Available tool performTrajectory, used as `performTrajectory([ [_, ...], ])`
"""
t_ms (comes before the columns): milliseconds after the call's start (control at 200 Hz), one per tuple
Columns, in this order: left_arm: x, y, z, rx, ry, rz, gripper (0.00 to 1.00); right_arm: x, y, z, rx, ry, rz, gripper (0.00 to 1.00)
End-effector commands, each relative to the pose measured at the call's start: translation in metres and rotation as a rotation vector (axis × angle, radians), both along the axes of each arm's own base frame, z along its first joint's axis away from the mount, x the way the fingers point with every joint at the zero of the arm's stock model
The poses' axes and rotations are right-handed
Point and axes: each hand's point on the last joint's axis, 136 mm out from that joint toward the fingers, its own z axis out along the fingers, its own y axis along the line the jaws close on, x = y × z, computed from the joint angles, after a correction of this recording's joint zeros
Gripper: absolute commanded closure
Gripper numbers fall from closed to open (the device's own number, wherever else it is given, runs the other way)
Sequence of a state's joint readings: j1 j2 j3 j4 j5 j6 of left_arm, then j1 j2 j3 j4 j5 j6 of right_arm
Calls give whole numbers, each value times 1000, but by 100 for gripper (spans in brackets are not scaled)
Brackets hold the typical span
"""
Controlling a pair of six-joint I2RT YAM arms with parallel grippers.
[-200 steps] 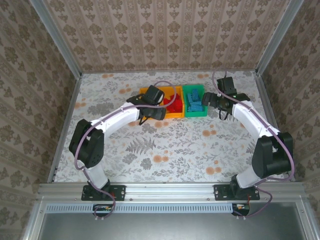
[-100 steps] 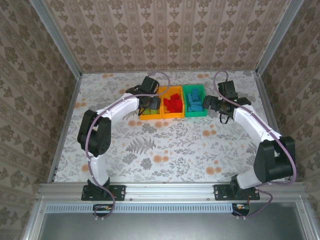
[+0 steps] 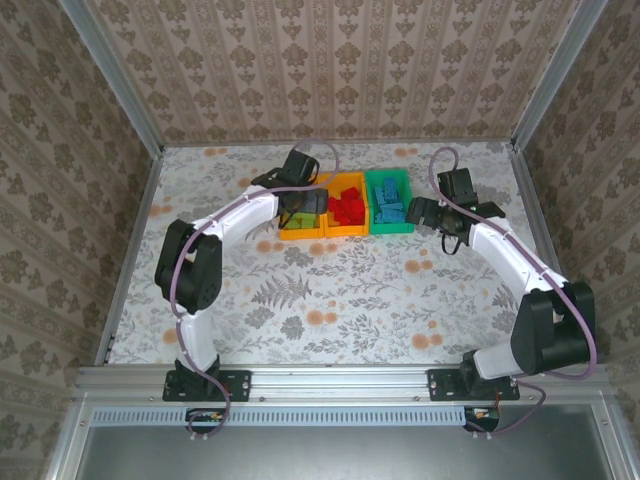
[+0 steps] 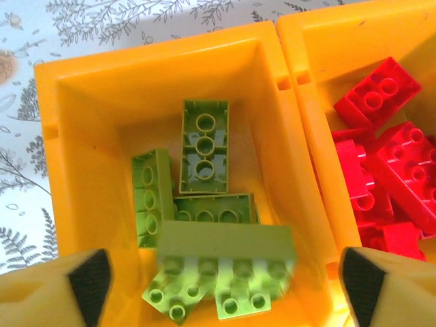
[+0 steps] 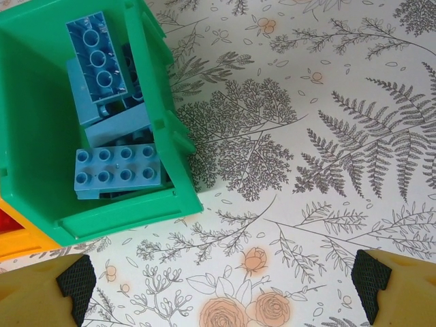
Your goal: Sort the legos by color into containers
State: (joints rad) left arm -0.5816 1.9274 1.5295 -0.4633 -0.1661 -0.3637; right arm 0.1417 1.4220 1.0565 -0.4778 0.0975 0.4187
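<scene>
Step in hand: depositing lime into the left orange bin (image 4: 75, 136), far-centre of the table (image 3: 350, 290). Left gripper (image 4: 227, 276) fingers spread wide; a blurred lime brick (image 4: 227, 244) lies between them over the pile, probably falling free. Right gripper (image 5: 221, 276) spread, empty, beside the green bin (image 5: 129, 212) of blue bricks (image 5: 119, 170). Next, I judge: lift clear, scan the table for strays.

Overhead, wrist close-ups over containers (image 3: 392, 227)

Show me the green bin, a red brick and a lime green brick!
green bin (image 5: 129, 216), right wrist view, on the wall nearest the picture's bottom.
red brick (image 4: 377, 92), left wrist view, on its studded top.
lime green brick (image 4: 204, 146), left wrist view, middle of its ringed face.
</scene>
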Motion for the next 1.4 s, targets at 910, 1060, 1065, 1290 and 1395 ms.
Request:
performTrajectory([
  [910,-44,46,53,223,-359,-61,0,8,-46,4,-366,-513,52,0],
  [1060,-44,63,59,255,-395,1,0,5,-57,-8,-373,-564,11,0],
  [1065,-44,64,59,256,-397,4,0,5,-56,-9,-370,-566,9,0],
  [1290,-49,113,70,244,-462,107,0,8,-62,-29,-328,-588,-22,0],
  [1395,-53,143,67,243,-471,142,0,19,-54,-45,-328,-590,30,0],
])
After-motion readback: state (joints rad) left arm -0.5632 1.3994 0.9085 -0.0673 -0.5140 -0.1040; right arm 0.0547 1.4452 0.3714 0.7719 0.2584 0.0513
